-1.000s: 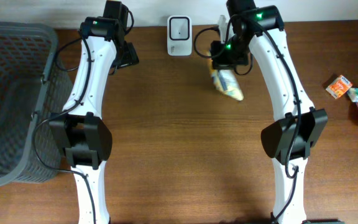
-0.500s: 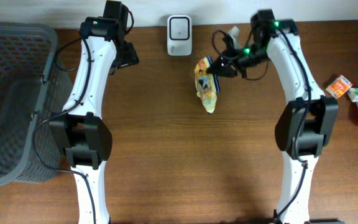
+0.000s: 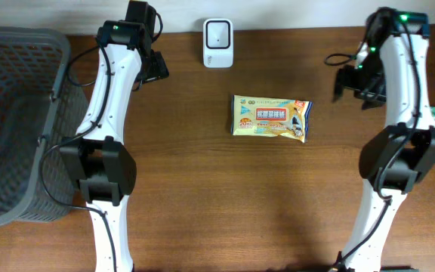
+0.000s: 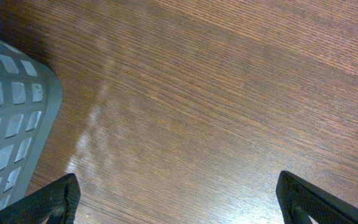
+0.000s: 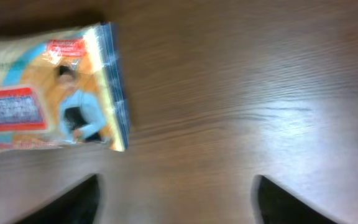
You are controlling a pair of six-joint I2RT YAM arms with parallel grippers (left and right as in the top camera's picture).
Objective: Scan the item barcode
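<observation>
Wooden table (image 3: 202, 189) bears snack packet (image 3: 270, 118), apart from right jaws.

The bench (image 3: 202, 189) is looking like brown wood, smooth with fine grain, and it's throwing back a soft sheen in the wrist views. The packet (image 3: 270, 118) is shining like glossy printed plastic film, crimped at the edge. The basket (image 3: 6, 91) is reading as matt grey plastic mesh. The scanner (image 3: 217, 43) is looking like smooth white plastic. The arms (image 3: 110, 75) are wearing smooth white shells, with matt black at the joints.
</observation>
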